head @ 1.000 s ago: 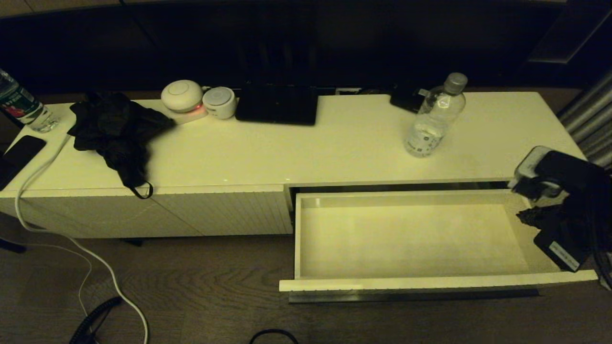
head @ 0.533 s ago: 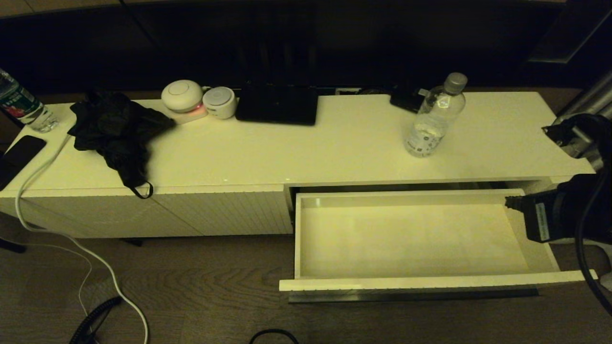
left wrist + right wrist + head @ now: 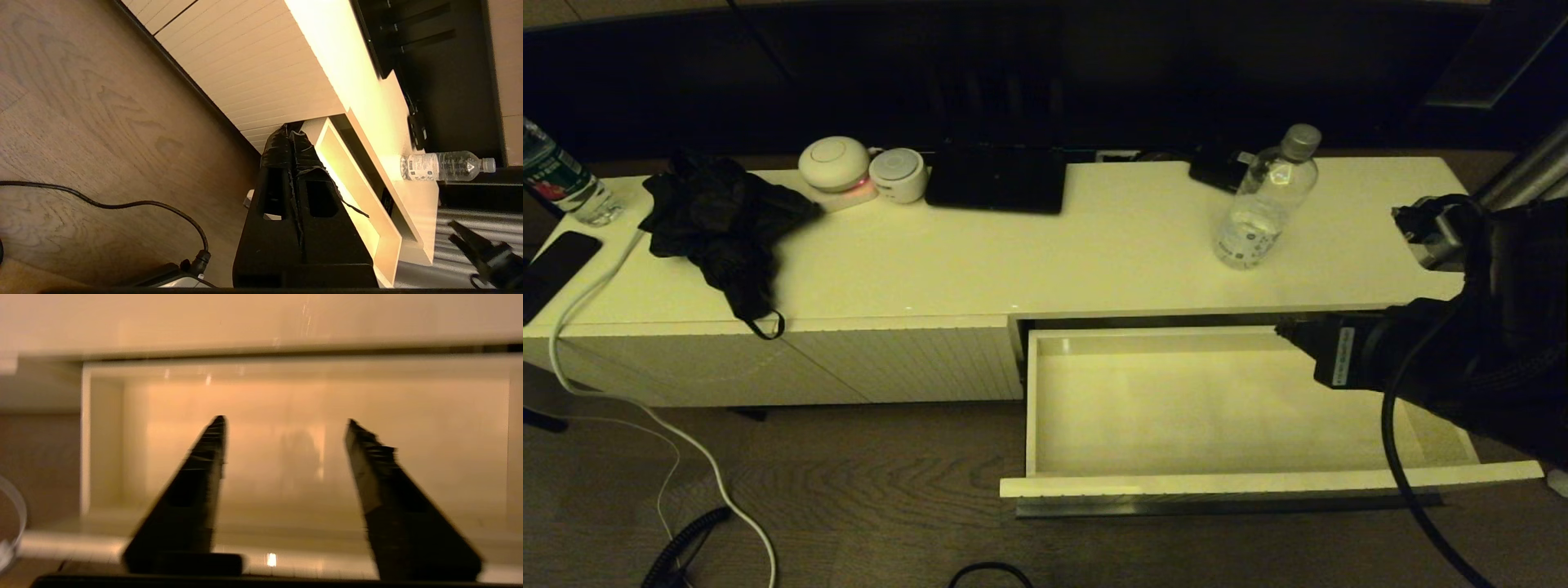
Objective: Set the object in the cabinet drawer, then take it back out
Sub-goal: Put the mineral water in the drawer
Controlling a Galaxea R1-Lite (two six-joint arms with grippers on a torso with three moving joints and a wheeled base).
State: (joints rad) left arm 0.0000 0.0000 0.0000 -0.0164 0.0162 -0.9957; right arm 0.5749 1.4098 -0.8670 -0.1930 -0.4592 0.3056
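The clear water bottle (image 3: 1262,200) with a grey cap stands upright on the cabinet top, behind the drawer's right half; it also shows in the left wrist view (image 3: 445,166). The cabinet drawer (image 3: 1258,483) is pulled fully out, and its pale interior (image 3: 286,465) holds nothing. My right gripper (image 3: 1286,328) hovers over the drawer's back right part, pointing left, in front of and below the bottle. Its fingers (image 3: 206,457) are spread wide with nothing between them. My left gripper (image 3: 291,134) hangs shut near the floor away from the drawer, out of the head view.
A black cloth (image 3: 723,220), two white round devices (image 3: 833,163), a black box (image 3: 996,180) and a dark-labelled bottle (image 3: 560,180) occupy the cabinet's left and back. A ribbed panel (image 3: 915,367) adjoins the drawer. A white cable (image 3: 645,408) trails over the floor.
My right arm has moved from the drawer's right end and swung left over its back right part. The bottle and drawer have stayed put.
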